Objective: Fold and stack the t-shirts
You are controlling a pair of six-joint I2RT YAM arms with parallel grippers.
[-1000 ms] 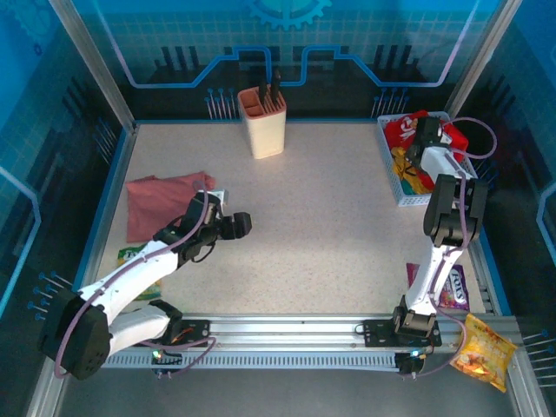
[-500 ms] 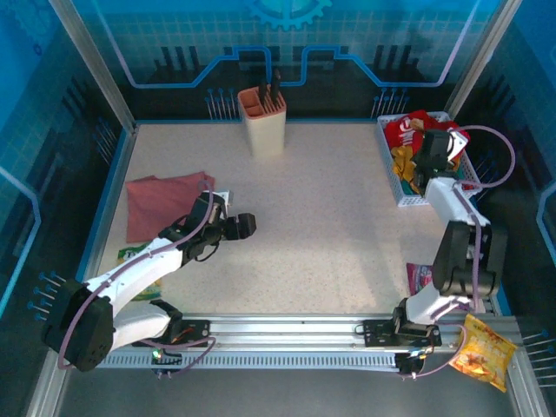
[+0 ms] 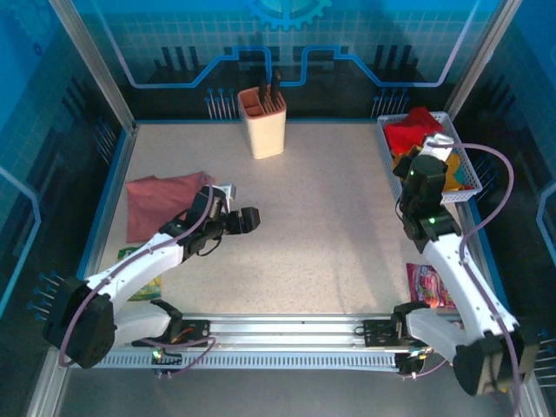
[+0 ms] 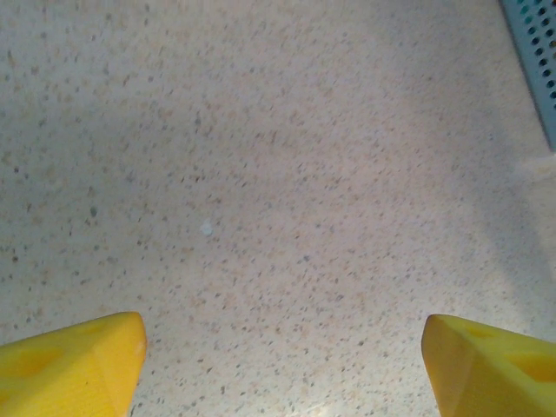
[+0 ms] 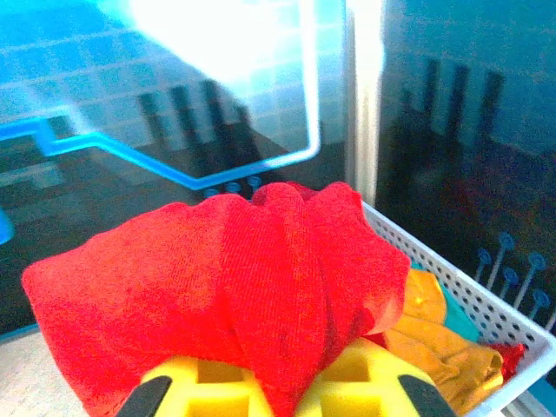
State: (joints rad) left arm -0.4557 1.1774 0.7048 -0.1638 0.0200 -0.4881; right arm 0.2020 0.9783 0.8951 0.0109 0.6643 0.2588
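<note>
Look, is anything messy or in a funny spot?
Yes. Two snack packets lie loose near the front: a pink packet on the right, a green packet under the left arm. Odd among t-shirts. The red t-shirt is bunched in the right gripper.

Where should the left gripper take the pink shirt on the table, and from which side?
Likely the far right corner of the pink shirt, approached from the right. It lies flat, so only an edge can be pinched, and the open left gripper is on that side.
</note>
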